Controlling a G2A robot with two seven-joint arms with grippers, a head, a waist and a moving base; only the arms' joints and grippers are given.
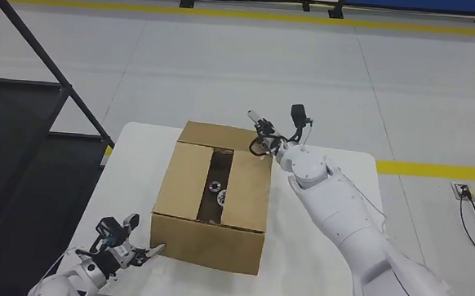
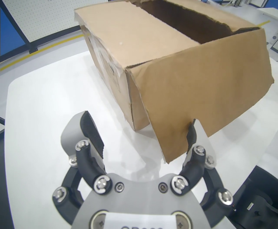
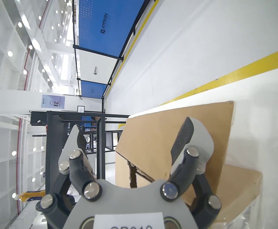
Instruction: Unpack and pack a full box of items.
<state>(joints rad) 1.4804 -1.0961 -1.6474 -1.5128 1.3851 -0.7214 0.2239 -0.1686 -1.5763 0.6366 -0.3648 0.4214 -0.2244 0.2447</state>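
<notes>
Counter (image 1: 138, 175): white, with rounded corners, and the box sits near its middle.
Rack (image 1: 28, 94): a dark frame off the counter's left side, close beside the left arm and well apart only from the right one.
Box (image 1: 188, 182): brown cardboard. Its long axis runs from the robot's near side to the far side, and the slit between the two top flaps runs the same way.
Top flaps: folded in over most of the opening, leaving only a narrow dark gap, so in my judgement they block any reach inside.
Near flap (image 2: 206, 86): hangs down and outward off the near end, and its lower corner dips right into the left gripper's span.
Far flap (image 3: 152, 130): sticks out past the far end, just beside the right gripper.
Left gripper (image 1: 148, 233): at the box's near-left corner and spread wide, holding nothing. One fingertip (image 2: 192, 130) touches the hanging flap's edge, so this arm is nearer that flap.
Right gripper (image 1: 275, 113): at the opposite far-right corner, also spread and empty. The far flap's face is close behind one pad (image 3: 182, 138), with no clamp on it.
Items (image 1: 218, 193): small round pieces glimpsed down the slit — too small to name.
Next call: the flaps likely need to be folded back first, each arm taking its own end.
</notes>
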